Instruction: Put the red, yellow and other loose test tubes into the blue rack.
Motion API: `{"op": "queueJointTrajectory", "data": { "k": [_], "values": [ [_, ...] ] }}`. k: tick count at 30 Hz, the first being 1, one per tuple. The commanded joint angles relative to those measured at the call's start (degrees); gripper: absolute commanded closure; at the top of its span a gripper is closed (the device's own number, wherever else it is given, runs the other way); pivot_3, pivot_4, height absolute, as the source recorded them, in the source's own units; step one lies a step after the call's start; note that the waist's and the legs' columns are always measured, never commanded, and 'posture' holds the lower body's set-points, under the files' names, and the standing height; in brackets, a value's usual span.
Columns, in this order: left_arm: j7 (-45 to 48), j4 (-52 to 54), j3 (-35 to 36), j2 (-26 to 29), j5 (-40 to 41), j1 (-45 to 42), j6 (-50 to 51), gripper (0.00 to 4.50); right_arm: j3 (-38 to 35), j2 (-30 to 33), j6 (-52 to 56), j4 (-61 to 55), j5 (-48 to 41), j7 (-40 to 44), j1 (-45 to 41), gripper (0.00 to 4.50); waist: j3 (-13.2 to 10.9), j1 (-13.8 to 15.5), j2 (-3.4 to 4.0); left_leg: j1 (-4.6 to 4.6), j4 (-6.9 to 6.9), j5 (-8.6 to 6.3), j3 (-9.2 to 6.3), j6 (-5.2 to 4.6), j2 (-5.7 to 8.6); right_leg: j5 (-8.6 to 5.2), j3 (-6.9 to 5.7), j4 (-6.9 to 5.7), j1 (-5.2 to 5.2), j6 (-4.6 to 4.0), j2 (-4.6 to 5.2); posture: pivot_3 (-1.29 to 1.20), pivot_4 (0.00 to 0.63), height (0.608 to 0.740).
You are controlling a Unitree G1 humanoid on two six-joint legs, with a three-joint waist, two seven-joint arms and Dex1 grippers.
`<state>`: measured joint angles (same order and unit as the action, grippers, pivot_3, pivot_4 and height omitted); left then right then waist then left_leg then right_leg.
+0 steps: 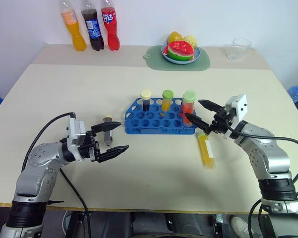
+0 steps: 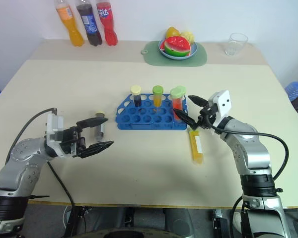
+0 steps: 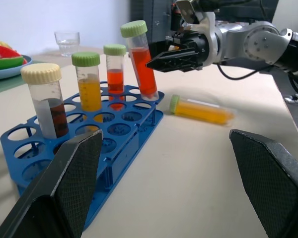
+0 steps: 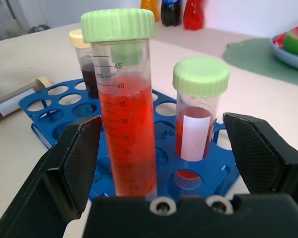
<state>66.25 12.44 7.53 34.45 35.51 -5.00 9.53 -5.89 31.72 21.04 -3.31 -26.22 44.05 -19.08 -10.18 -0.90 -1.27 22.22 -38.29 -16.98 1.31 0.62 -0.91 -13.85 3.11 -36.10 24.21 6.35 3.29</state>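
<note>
Left gripper (image 1: 112, 136) jaws spread, empty, brown tube (image 1: 108, 130) lying just behind. Yellow tube (image 1: 206, 151) flat on table (image 1: 154, 173) (right of rack). Right gripper (image 1: 197, 111) jaws spread beside red tube (image 1: 188, 108), leaning on top of blue rack (image 1: 139, 123).

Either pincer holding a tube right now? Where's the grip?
Nothing held. Left pincer is open over bare table; right pincer is open beside the red tube leaning on top of the blue rack.
</note>
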Motion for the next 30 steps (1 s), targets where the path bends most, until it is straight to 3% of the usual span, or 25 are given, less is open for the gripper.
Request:
{"op": "queueJointTrajectory", "data": {
  "k": [1,2,5,8,23,30],
  "values": [
    [-0.3,1.8,0.5,-0.1,0.1,0.5,-1.0,0.28,0.0,0.0,1.3,-1.4,-0.8,0.4,-2.1,0.20,0.0,0.0,0.00,0.00,0.00,0.00,0.00,0.00,0.00,0.00,0.00,0.00,0.00,0.00,0.00,0.00,0.150,0.740],
    [-0.4,1.9,0.6,-0.1,0.2,0.6,-0.9,0.28,0.2,0.0,1.8,-1.2,-0.8,0.7,-2.4,0.20,0.0,-0.1,0.00,0.00,0.00,0.00,0.00,0.00,0.00,0.00,0.00,0.00,0.00,0.00,0.00,0.00,0.150,0.740],
    [-0.7,2.1,0.7,0.0,0.2,0.9,-0.9,0.28,0.4,-0.1,2.2,-1.0,-0.7,1.1,-2.8,1.05,0.0,-0.1,0.00,0.00,0.00,0.00,-0.01,0.00,-0.01,0.00,0.00,0.00,0.01,0.00,-0.01,0.00,0.150,0.740],
    [-0.9,2.7,1.1,0.1,0.3,1.6,-0.9,0.28,0.4,-0.2,2.0,-1.4,-0.5,1.5,-2.7,2.49,0.0,-0.1,0.00,0.00,0.00,0.00,0.00,0.00,-0.01,0.00,0.00,0.00,0.01,0.00,0.00,0.00,0.150,0.740],
    [-1.4,2.9,0.9,0.2,0.5,1.7,-0.7,0.28,-0.4,-1.5,-1.5,-3.7,-0.6,2.2,0.7,2.49,0.0,-0.1,0.00,0.01,0.00,0.00,0.00,0.00,-0.01,0.00,0.00,0.00,0.01,0.00,-0.01,0.00,0.150,0.740],
    [-1.3,2.2,0.2,-0.1,0.3,0.6,-0.6,0.28,1.5,0.6,4.1,-3.8,1.2,0.7,-0.6,2.49,0.0,-0.1,0.00,0.01,0.00,0.00,-0.01,0.00,-0.01,0.00,0.00,0.00,0.02,0.00,-0.01,0.00,0.150,0.740]
  ]
}}
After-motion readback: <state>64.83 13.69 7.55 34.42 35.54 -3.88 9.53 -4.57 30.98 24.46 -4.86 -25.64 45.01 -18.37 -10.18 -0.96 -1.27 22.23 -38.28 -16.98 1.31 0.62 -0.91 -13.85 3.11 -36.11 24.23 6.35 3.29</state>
